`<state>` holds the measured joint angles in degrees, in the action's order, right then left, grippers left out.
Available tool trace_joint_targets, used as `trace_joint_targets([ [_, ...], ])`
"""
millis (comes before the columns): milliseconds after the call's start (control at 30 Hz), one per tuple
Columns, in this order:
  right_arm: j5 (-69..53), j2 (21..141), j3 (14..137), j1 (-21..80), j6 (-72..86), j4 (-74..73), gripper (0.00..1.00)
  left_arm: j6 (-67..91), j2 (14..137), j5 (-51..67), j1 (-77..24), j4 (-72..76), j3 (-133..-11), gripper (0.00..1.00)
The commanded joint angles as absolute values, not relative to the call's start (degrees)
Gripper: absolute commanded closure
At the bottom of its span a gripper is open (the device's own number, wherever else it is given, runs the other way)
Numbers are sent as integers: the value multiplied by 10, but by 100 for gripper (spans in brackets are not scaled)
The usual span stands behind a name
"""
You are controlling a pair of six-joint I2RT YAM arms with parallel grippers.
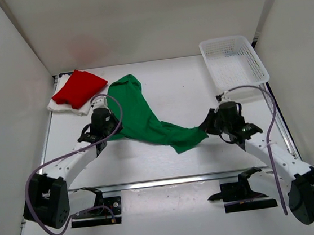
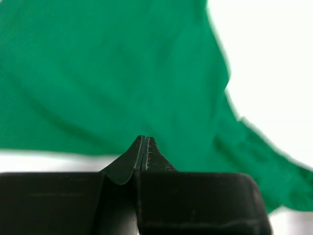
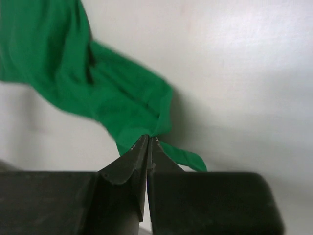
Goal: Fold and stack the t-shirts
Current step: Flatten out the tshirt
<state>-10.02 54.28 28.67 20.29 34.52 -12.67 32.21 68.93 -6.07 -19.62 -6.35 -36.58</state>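
The green t-shirt [image 1: 139, 111] lies stretched in a crumpled diagonal band across the middle of the table, between my two grippers. My left gripper [image 1: 112, 131] is at its left edge; in the left wrist view its jaws are pressed together [image 2: 145, 138] above the green cloth [image 2: 122, 73], with none of it between them. My right gripper [image 1: 205, 128] is shut on the shirt's right corner, and the cloth [image 3: 112, 103] bunches into its tips [image 3: 149, 138]. A folded red t-shirt [image 1: 79, 85] rests on the white t-shirt [image 1: 59, 105] at the back left.
A white mesh basket [image 1: 238, 85] stands at the back right, just beyond the right arm. White walls enclose the table on the left, back and right. A metal rail [image 1: 164, 181] runs across in front of the arm bases.
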Motion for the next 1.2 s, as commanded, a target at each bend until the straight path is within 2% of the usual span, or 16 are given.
trace_joint_targets([
  [0, -18, 597, 373, 188, 328, -101, 100, 345, 714, -125, -223, 102, -381, 95],
  [100, 78, 625, 375, 210, 325, -32, 95, 325, 769, -186, -267, 173, -412, 91],
  [167, 125, 642, 353, 207, 308, 48, 76, 292, 822, -237, -293, 223, -417, 88],
  [233, 138, 661, 319, 193, 295, 146, 33, 298, 858, -229, -291, 284, -417, 82],
  [300, 93, 705, 311, 147, 293, 205, 15, 300, 905, -237, -293, 322, -417, 78],
  [333, 88, 721, 313, 129, 291, 215, 13, 288, 917, -240, -295, 342, -420, 77],
  [400, 76, 772, 333, 112, 277, 227, 14, 280, 967, -257, -301, 352, -438, 76],
  [533, 148, 851, 331, 122, 235, 331, 32, 250, 1003, -301, -326, 388, -436, 73],
  [633, 188, 921, 399, 148, 208, 310, 43, 225, 998, -305, -334, 471, -385, 68],
  [667, 195, 930, 414, 157, 209, 304, 43, 213, 998, -300, -334, 492, -381, 62],
  [733, 202, 960, 439, 171, 184, 300, 42, 193, 999, -279, -342, 495, -383, 59],
  [833, 235, 957, 436, 201, 132, 323, 34, 158, 1019, -275, -353, 469, -420, 59],
  [933, 237, 955, 423, 228, 90, 356, 39, 152, 1027, -242, -346, 452, -436, 52],
  [1000, 207, 965, 443, 222, 84, 339, 35, 151, 1039, -195, -334, 416, -473, 51],
  [1033, 207, 970, 451, 219, 96, 326, 40, 152, 1048, -186, -331, 388, -486, 49],
  [1167, 191, 979, 466, 221, 99, 311, 35, 171, 1059, -158, -316, 366, -505, 53],
])
